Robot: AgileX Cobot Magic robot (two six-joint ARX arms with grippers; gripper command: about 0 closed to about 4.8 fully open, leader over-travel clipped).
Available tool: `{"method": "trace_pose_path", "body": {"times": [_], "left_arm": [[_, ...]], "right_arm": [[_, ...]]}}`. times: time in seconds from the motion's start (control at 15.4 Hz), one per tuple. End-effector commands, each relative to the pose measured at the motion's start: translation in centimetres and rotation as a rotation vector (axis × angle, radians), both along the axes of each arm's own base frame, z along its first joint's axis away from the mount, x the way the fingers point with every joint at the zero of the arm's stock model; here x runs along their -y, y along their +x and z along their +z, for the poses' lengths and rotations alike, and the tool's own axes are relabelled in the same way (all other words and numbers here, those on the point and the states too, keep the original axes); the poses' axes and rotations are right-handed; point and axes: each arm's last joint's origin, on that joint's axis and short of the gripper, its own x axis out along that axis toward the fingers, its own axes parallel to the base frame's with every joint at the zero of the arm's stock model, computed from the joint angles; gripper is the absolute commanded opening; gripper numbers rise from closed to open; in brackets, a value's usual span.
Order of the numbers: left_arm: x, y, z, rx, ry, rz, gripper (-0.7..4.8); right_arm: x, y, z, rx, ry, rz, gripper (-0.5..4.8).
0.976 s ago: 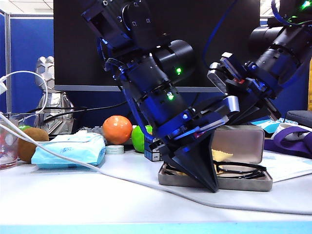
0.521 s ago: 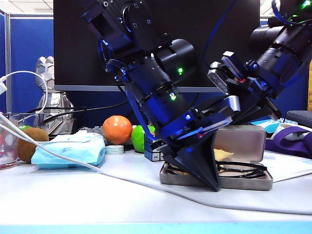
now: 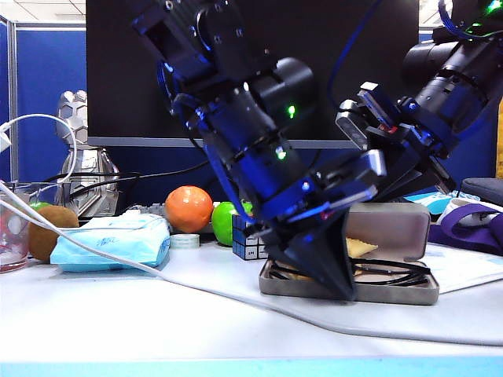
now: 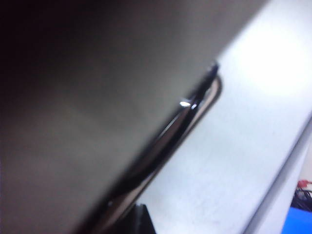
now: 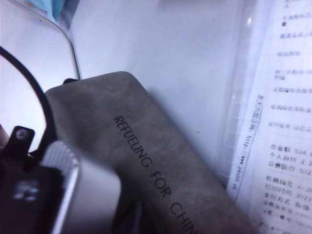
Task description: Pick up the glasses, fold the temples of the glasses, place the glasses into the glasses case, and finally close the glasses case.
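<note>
The glasses case lies open on the white table, its grey lid standing upright. Inside it the black glasses lie over a yellow cloth. My left gripper is shut and points down, its tip against the tray's front wall. The left wrist view is a blur of the grey case and one dark fingertip. Just above and behind the lid's top edge my right gripper is partly hidden by the left hand. In its wrist view the right gripper lies shut against the lid's printed outer face.
An orange, a green apple, a small cube, a light-blue tissue pack and a kiwi stand at the back left. A white cable crosses the table. Printed papers lie right of the case.
The left gripper's tip has lifted slightly and the case's tray has slid a little to the right. The right arm has stayed put.
</note>
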Motion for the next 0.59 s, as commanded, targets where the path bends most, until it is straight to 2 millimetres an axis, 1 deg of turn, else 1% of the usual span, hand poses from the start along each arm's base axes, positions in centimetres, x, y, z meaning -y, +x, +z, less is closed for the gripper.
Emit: {"method": "trace_pose_path", "body": {"times": [0.07,0.26,0.59], "left_arm": [[0.5,0.8,2.0,0.128,-0.088,0.032,-0.05],[0.4,0.8,3.4,0.163,-0.118,0.061,-0.05],[0.4,0.7,3.5,0.162,-0.122,0.057,-0.05]], "right_arm": [[-0.1,-0.7,-0.1,-0.060,0.002,0.016,-0.05],[-0.1,-0.7,-0.2,-0.064,0.000,0.016,-0.05],[-0.1,-0.6,-0.4,-0.071,-0.001,0.016,-0.05]]}}
